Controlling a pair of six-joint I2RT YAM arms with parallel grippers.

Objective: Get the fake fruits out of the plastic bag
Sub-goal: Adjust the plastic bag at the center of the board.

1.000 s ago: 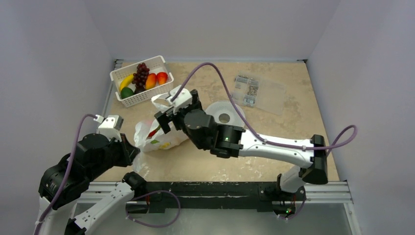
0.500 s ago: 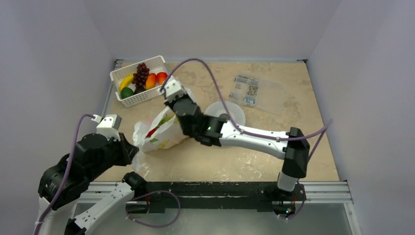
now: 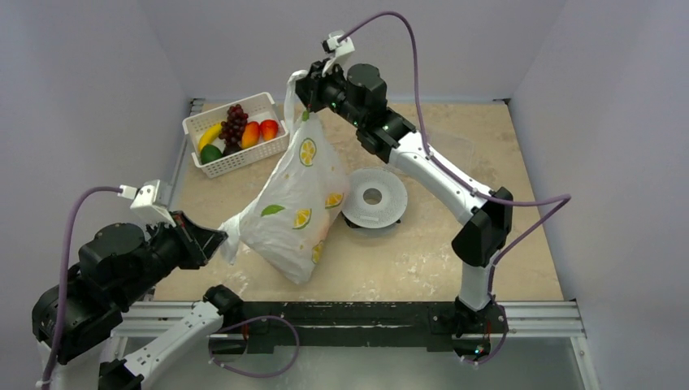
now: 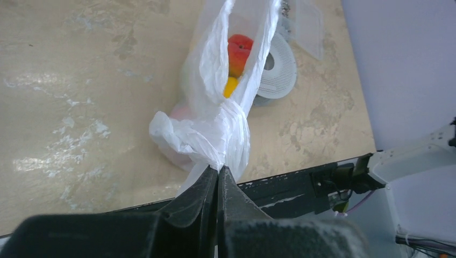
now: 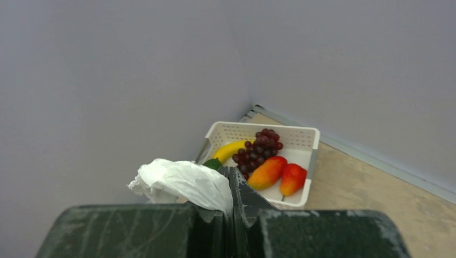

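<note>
I am pinching the plastic bag point(image 3: 296, 203) with both tools at once. My right gripper point(image 3: 305, 99) is pressed together on one handle loop and is holding it high above the table point(image 3: 422, 260), so the wrist view shows crumpled white film bunched against my closed fingers point(image 5: 239, 199). My left gripper point(image 3: 218, 238) is clamped on the bag's other gathered end, also up high near the front edge, with twisted plastic bulging just past the fingertips. The bag is hanging slanted between the two grips, lemon-slice and leaf prints facing up; I cannot tell whether its bottom is touching the table. The fake fruits point(image 4: 239, 51) are sitting inside it, a red-orange one and a yellow one showing through the film. A white basket point(image 3: 236, 162) with a banana point(image 5: 231, 150) and dark grapes point(image 5: 261, 148) is standing in the far left corner, and a white disc point(image 3: 382, 211) is lying just beside the bag.
</note>
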